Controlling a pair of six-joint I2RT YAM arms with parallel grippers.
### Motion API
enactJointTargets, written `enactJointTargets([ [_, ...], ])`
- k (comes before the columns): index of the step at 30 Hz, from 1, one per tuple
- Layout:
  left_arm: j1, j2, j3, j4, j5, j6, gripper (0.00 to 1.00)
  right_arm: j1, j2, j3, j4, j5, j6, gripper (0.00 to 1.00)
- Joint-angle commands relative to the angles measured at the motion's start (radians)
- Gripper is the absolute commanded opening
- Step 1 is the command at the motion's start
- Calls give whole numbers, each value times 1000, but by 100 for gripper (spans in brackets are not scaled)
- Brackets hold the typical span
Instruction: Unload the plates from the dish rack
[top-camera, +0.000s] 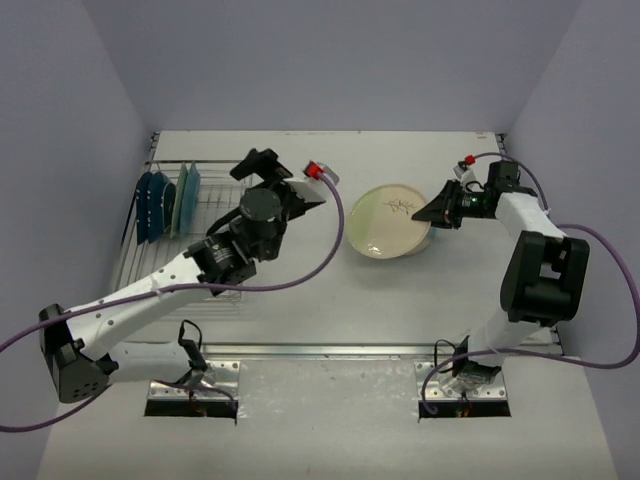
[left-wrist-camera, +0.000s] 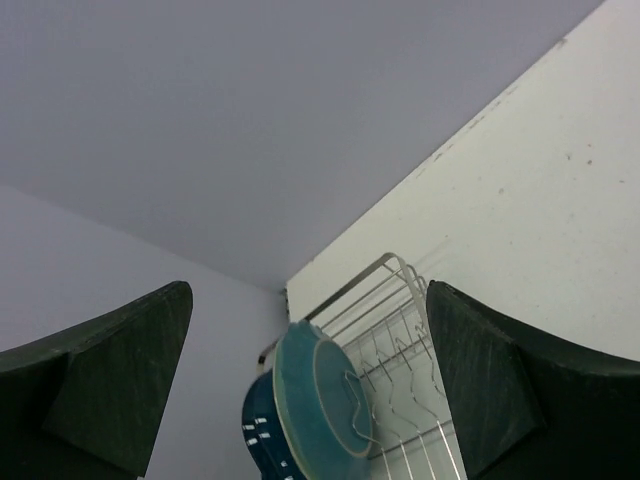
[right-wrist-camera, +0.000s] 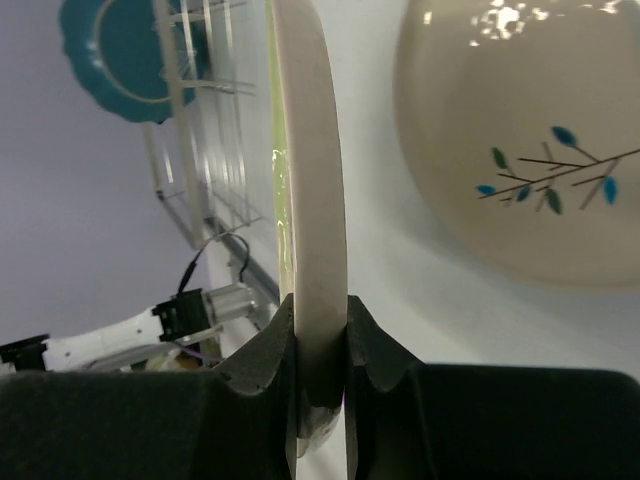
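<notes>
Cream plate (top-camera: 390, 222): face up at mid-frame in the top view, dark sprig visible on its face, well apart from the dish rack (top-camera: 205, 215) at the left of the frame.
Plate relative to right claw (top-camera: 437, 212): the claw meets the plate's right-hand rim. In the right wrist view that rim runs edge-on up the middle of the frame from between the two fingers (right-wrist-camera: 262, 355).
Right claw state: clamped on the rim of the cream plate.
Plate contact with counter (top-camera: 330, 300): cannot be told.
Right arm pose: rises from its base at lower right, folds at the elbow, and reaches toward the left of the frame with the wrist low.
Left claw (top-camera: 282, 180): spread wide and gripping nothing, over the right end of the rack.
Left arm pose: stretched diagonally from lower left toward upper centre.
Racked plates (top-camera: 165, 205): standing on edge at the rack's left end.
</notes>
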Motion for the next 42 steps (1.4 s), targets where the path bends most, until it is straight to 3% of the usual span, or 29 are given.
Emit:
enactJointTargets([
  [1, 127, -50, 113, -357, 48, -480, 100, 15, 31, 51, -1, 36, -83, 0],
  [4, 233, -14, 200, -551, 95, -670, 100, 8, 75, 87, 2, 86, -92, 0],
  [7, 284, -17, 204, -604, 155, -736, 100, -1, 120, 129, 2, 105, -96, 0],
  [22, 309, -28, 148, -596, 216, -766, 100, -76, 264, 269, -1, -23, -76, 0],
  [35, 309, -6, 162, -592, 219, -762, 100, -78, 353, 254, -51, 36, -154, 0],
  [40, 309, -1, 164, -595, 214, -762, 100, -76, 385, 296, -113, 173, -205, 13],
  [42, 307, 0, 165, -595, 217, -762, 100, -76, 380, 304, -135, 276, -227, 25],
])
